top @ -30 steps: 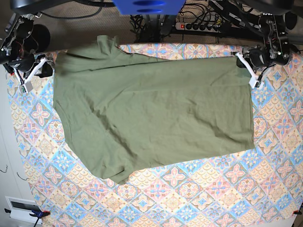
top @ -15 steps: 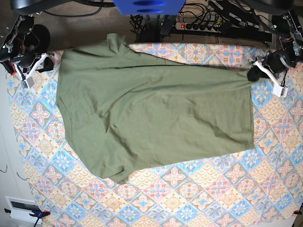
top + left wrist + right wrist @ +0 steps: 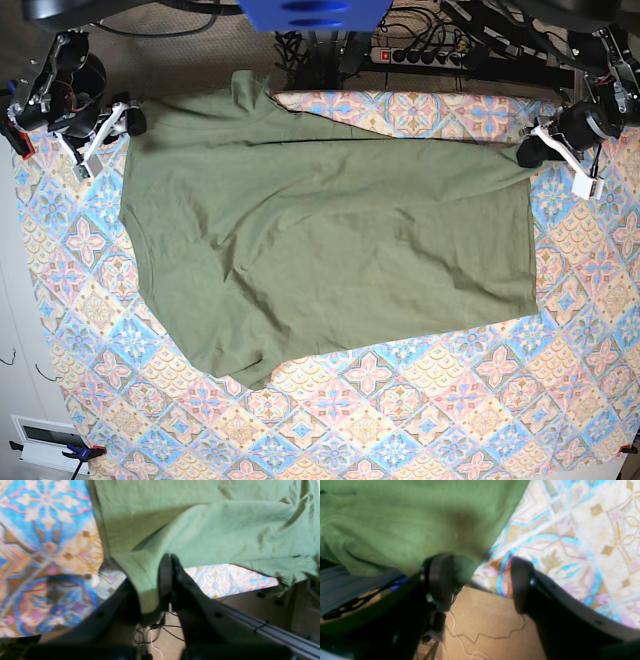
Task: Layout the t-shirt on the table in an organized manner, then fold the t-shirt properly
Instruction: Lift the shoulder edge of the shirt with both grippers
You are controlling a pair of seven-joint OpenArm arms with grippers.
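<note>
Light: we're seeing it bright, even | Shadows: soft | Blur: both wrist views smeared, near fingers dark | Base view: sharp

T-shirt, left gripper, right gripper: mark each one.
t-shirt [image 3: 330, 240], base view, middle of the cloth.
left gripper [image 3: 167, 576], left wrist view, between fingertips.
right gripper [image 3: 480, 580], right wrist view, gap between fingertips.

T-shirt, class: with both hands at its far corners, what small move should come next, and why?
Probably open the left hand and let go. It is shut on a corner of the t-shirt, while the right hand is already open beside the cloth, which lies mostly spread over the table.
</note>
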